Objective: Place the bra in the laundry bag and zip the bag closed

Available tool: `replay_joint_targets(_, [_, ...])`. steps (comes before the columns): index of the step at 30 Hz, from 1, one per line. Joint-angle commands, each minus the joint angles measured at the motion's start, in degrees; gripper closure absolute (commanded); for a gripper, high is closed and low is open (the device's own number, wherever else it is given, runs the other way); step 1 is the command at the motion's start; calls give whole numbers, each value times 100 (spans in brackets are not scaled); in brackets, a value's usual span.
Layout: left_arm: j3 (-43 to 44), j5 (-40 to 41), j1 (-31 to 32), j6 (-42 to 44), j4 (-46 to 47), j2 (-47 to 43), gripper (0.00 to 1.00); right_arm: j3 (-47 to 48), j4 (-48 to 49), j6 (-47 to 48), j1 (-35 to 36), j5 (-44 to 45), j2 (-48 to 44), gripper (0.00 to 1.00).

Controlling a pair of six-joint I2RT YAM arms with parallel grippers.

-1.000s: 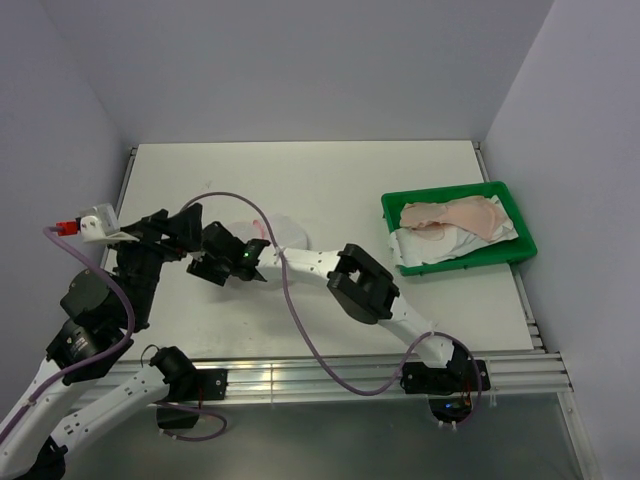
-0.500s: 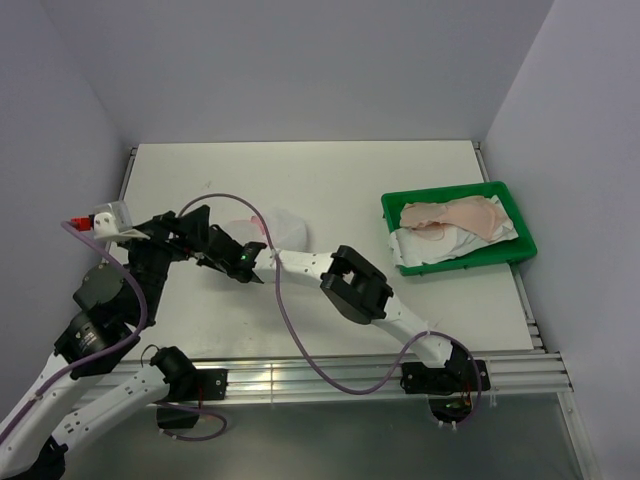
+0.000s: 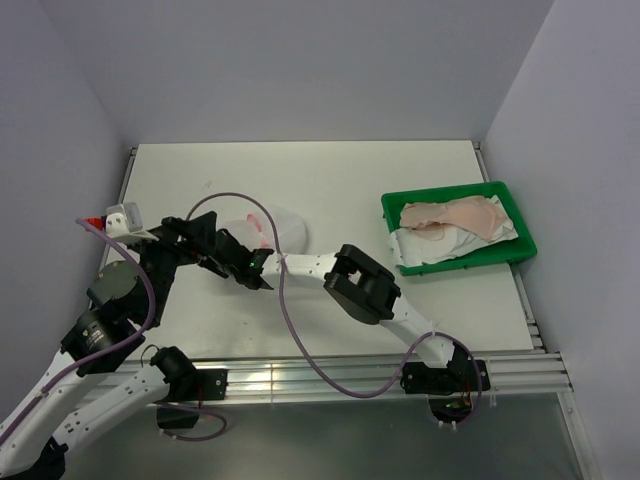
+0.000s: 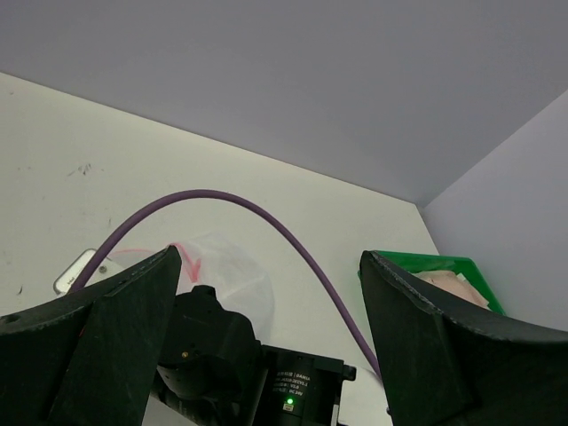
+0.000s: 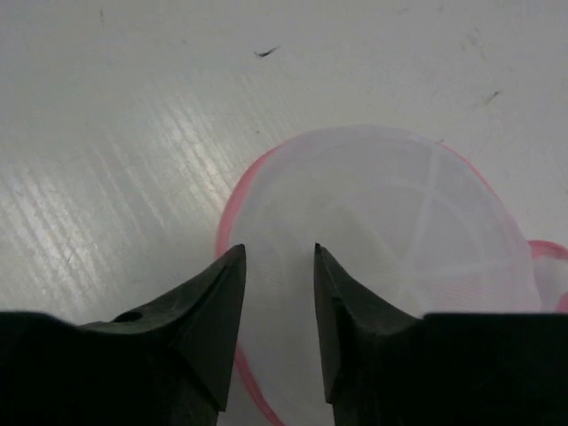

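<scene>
The right gripper (image 5: 275, 257) has its jaws narrowly parted over the near rim of the laundry bag (image 5: 382, 222). White mesh shows in the gap, and whether the tips touch it cannot be told. The left gripper (image 4: 271, 257) is spread wide, with only the right arm's wrist (image 4: 266, 373) between its jaws and the bag lying beyond. On the white table (image 3: 350, 180), the green tray (image 3: 445, 190) sits at the right edge, well apart from both grippers. The bag lies left of centre, a pink zip line (image 5: 229, 200) around its rim. The bra (image 3: 455, 213) lies in the tray, on white cloth (image 3: 430, 248).
</scene>
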State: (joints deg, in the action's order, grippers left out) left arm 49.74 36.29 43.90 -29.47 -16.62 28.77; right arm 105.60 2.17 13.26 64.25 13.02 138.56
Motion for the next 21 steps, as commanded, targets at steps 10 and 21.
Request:
replay_joint_targets(10, [-60, -35, -31, -85, 10, -47, 11, -295, -419, -114, 70, -502, -207, 52])
replay_joint_targets(21, [-113, 44, -39, -129, -60, -21, 12, -979, 896, -567, 141, 26, -732, 100])
